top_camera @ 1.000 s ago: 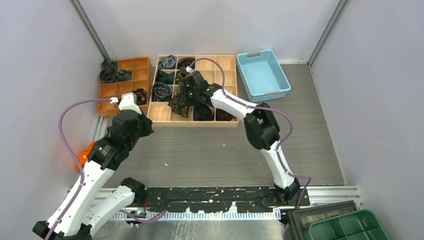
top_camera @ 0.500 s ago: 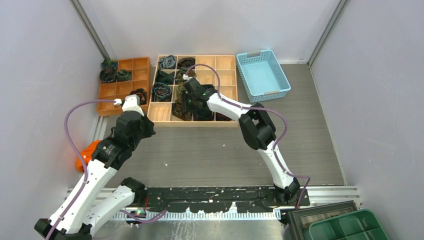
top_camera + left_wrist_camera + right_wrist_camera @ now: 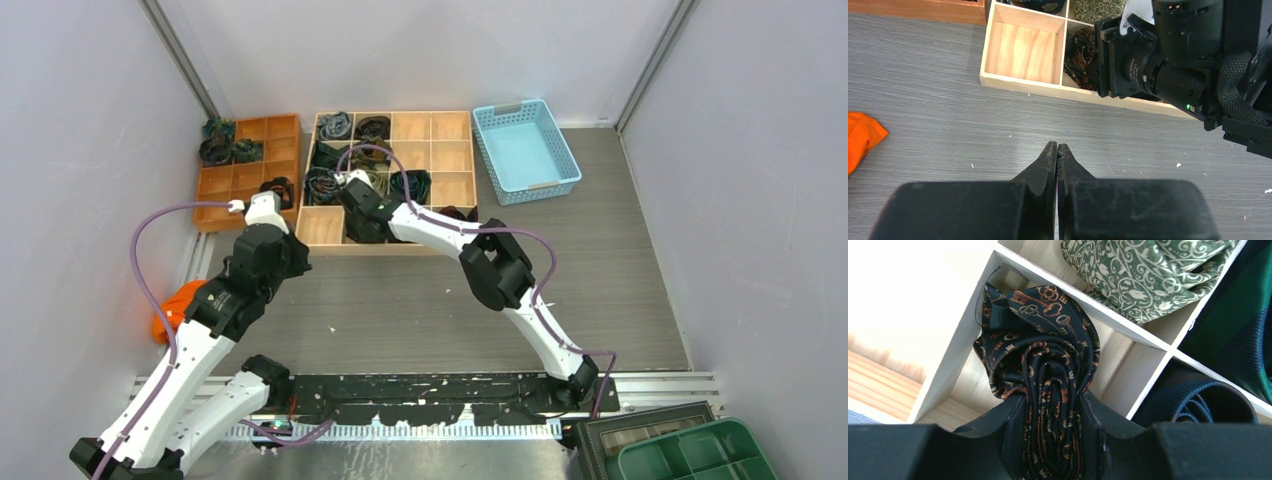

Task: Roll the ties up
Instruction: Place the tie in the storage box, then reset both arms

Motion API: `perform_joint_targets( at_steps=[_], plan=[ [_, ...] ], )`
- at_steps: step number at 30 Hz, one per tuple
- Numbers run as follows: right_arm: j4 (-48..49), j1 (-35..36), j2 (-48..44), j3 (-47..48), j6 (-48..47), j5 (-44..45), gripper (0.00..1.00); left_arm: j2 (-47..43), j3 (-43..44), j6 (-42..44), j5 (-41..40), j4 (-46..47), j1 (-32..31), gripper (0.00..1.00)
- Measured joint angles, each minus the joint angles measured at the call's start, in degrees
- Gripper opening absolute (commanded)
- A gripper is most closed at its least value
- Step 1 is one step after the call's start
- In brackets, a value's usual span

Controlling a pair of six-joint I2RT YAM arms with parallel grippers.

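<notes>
Now our right gripper (image 3: pixel 1050 407) clamps the rolled tie (image 3: pixel 1040 340) at frame centre, low in a tray (image 3: pixel 955 357) cell — we should seat it fully, then open and lift straight. Our left gripper (image 3: pixel 1057 150) is pinched shut, empty — bottom centre.

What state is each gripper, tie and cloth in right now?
Left gripper, shut, empty.
Right gripper, shut on the black key-patterned tie.
Black key-patterned tie, rolled, inside a wooden compartment.
Green paisley tie, loosely bunched in its compartment.
Navy ribbed tie, rolled in its compartment.
Orange cloth lump, crumpled on the grey table.
</notes>
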Motion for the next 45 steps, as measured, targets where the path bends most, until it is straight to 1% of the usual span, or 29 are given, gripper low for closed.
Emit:
perform_joint_targets(
  at_steps=[4,7,10,11,15,18,21,22,25,26,28,33,38,45],
  plan=[
    [-1.31,0.63,0.09,-0.20,-0.70,1.66,0.34,-0.07,-0.50,-0.33,0.28,0.11,0.00,0.00],
    [-1.01,0.85,0.09,-0.59,-0.90,2.47,0.47,-0.07,-0.68,-0.55,0.63,0.07,0.00,0.00],
    [-0.72,1.03,0.02,-0.70,-1.09,2.51,0.56,-0.09,-0.68,-1.09,0.66,0.07,0.00,0.00],
    [-0.61,1.14,-0.04,-0.70,-1.25,2.45,0.57,-0.09,-0.68,-1.22,0.68,0.04,0.00,0.00],
    [-1.38,1.18,-0.42,-0.63,-1.46,1.73,0.66,-0.11,-0.68,-1.49,0.66,-0.15,0.00,0.00],
    [-2.34,1.18,-0.81,-0.52,-1.49,1.01,0.79,-0.11,-0.66,-1.53,0.66,-0.50,0.00,0.00],
    [-3.63,1.18,-1.77,-0.50,-1.57,0.31,0.81,-0.11,-0.66,-1.55,0.68,-0.70,0.00,0.00],
    [-4.15,1.18,-2.14,-0.52,-1.60,0.04,0.85,-0.11,-0.66,-1.57,0.70,-0.70,0.00,0.00],
    [-5.22,1.22,-3.02,-0.55,-1.75,-0.17,0.88,0.00,-0.63,-1.73,1.05,-0.70,0.00,0.00],
    [-5.49,1.22,-3.26,-0.55,-1.77,-0.13,0.97,0.13,-0.59,-1.77,1.09,-0.70,0.00,0.00],
    [-5.81,1.22,-3.78,-0.66,-1.79,-0.20,1.00,0.33,-0.57,-1.79,1.14,-0.70,0.00,0.00],
    [-7.76,1.36,-6.10,-1.16,-1.97,-0.09,1.00,0.44,-0.42,-1.81,1.03,-1.07,0.00,0.00],
    [-7.87,1.40,-12.28,-5.33,-1.55,1.62,1.00,0.13,0.52,-1.84,-0.17,-1.53,0.00,0.00],
    [-6.84,1.40,-21.49,-7.91,0.52,6.86,1.00,-1.29,0.98,-1.86,-1.79,-2.03,0.00,0.00]
  ],
)
